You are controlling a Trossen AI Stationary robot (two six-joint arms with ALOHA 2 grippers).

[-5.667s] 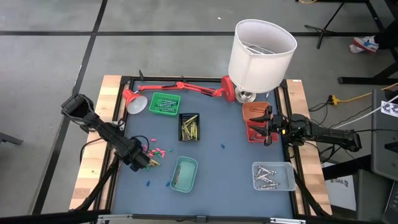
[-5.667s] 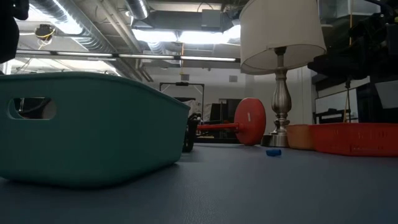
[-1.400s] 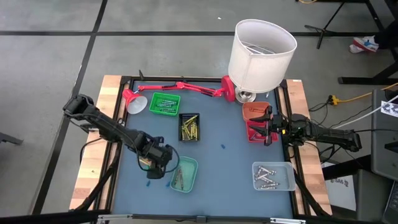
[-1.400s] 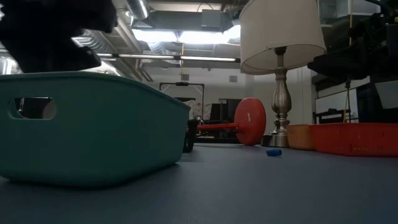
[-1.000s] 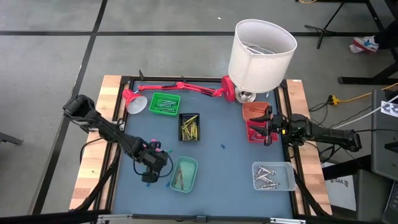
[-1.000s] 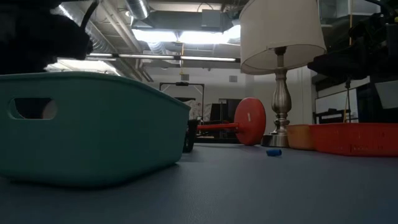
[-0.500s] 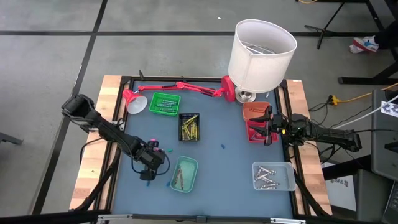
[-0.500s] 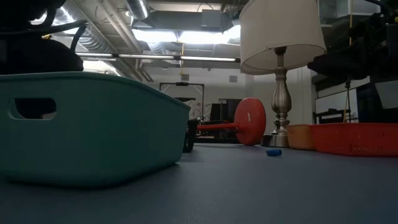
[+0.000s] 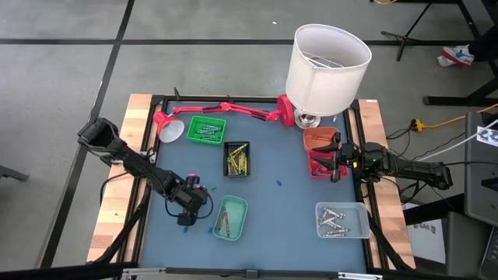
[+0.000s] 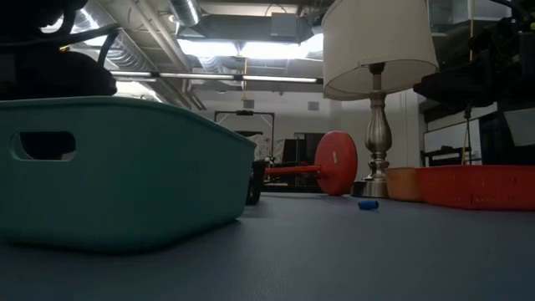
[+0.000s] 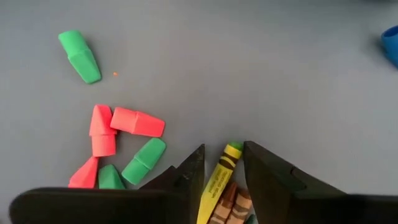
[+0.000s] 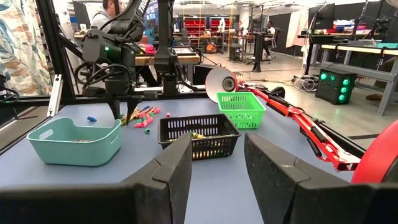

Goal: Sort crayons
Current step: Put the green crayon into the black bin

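A pile of crayons and short red and green pieces (image 11: 118,140) lies on the mat left of the teal tray (image 9: 229,217). My left gripper (image 9: 189,206) points down over this pile, open. Its fingertips (image 11: 224,158) stand on either side of a yellow crayon (image 11: 219,177) that lies on the mat beside a brown one (image 11: 235,204). I cannot tell whether they touch it. A blue piece (image 11: 390,43) lies apart. My right gripper (image 9: 336,158) waits open and empty over the red tray (image 9: 320,166) at the right edge; it also shows in its wrist view (image 12: 214,155).
A green tray (image 9: 205,129), a black tray (image 9: 236,158) with yellow crayons, an orange tray (image 9: 317,138) and a clear tray (image 9: 341,220) stand on the mat. A white-shaded lamp (image 9: 327,66) and a red desk lamp (image 9: 226,109) stand along the far edge. Blue pieces (image 9: 278,184) lie loose.
My left gripper has gone from the teal tray's left rim toward the table's left edge, back over the pile, and has since kept nearly still there. My right arm has not moved.
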